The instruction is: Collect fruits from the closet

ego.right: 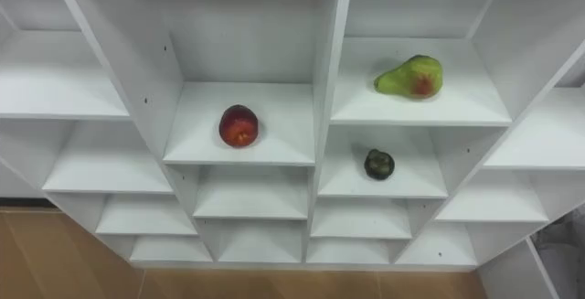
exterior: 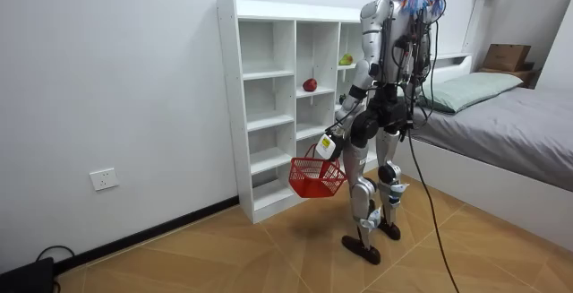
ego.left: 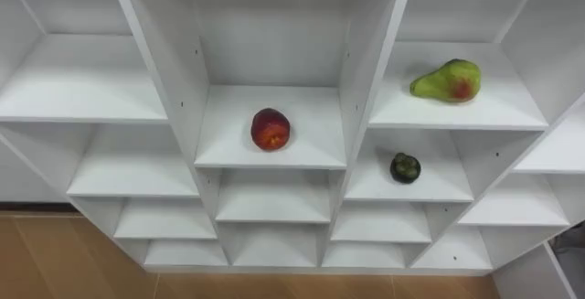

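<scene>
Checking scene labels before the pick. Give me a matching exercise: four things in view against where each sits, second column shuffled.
Things
1. red fruit
2. pear
3. dark green fruit
4. red basket

Places, by columns of the closet
A. right column, lower of the two occupied shelves
B. hanging from the robot's left hand
C. middle column shelf
D. right column, upper occupied shelf

Pairs: 1-C, 2-D, 3-A, 4-B

Closet (ego.left: 361,107) outer compartments cut off; dark fruit (ego.left: 405,167) unidentifiable.
</scene>
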Controlling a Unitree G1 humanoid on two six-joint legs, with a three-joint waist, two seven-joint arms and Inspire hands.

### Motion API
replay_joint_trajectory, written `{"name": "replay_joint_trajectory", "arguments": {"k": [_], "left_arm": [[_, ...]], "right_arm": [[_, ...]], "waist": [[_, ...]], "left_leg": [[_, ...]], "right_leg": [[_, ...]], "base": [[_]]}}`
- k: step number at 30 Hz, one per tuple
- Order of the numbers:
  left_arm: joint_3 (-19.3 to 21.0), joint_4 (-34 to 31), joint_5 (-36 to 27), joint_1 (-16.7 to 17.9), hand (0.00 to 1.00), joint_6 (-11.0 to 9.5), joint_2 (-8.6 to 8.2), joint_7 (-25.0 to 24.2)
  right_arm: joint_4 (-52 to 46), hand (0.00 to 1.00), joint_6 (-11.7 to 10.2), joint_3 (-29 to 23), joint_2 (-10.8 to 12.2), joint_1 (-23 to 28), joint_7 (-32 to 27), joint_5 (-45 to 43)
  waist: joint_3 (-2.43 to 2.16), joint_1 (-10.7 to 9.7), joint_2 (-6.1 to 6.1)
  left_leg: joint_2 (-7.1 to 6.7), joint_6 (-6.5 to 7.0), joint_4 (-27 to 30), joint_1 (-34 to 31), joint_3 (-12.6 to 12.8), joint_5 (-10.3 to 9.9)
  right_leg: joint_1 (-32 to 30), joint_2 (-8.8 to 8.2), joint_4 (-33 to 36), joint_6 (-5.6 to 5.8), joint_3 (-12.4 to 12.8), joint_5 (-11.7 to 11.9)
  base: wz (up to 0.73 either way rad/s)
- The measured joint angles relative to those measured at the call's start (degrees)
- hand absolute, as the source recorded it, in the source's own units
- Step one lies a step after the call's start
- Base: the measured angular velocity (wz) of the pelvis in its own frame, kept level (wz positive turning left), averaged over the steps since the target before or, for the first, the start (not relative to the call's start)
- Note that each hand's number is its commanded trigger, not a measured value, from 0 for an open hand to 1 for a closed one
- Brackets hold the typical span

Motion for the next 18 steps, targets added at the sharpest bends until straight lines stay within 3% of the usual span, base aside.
{"name": "replay_joint_trajectory", "arguments": {"k": [18], "left_arm": [[-0.03, -0.15, -0.02, -0.11, 1.0, -1.12, -0.03, 0.62]], "right_arm": [[0.06, 0.0, -1.82, -0.03, -0.19, 0.16, 1.82, 0.1]], "waist": [[0.0, -0.04, 0.02]], "left_leg": [[0.01, 0.0, 0.0, -0.11, 0.01, 0.0]], "right_leg": [[-0.04, 0.03, -0.01, 0.0, 0.06, 0.0]], "base": [[0.0]]}}
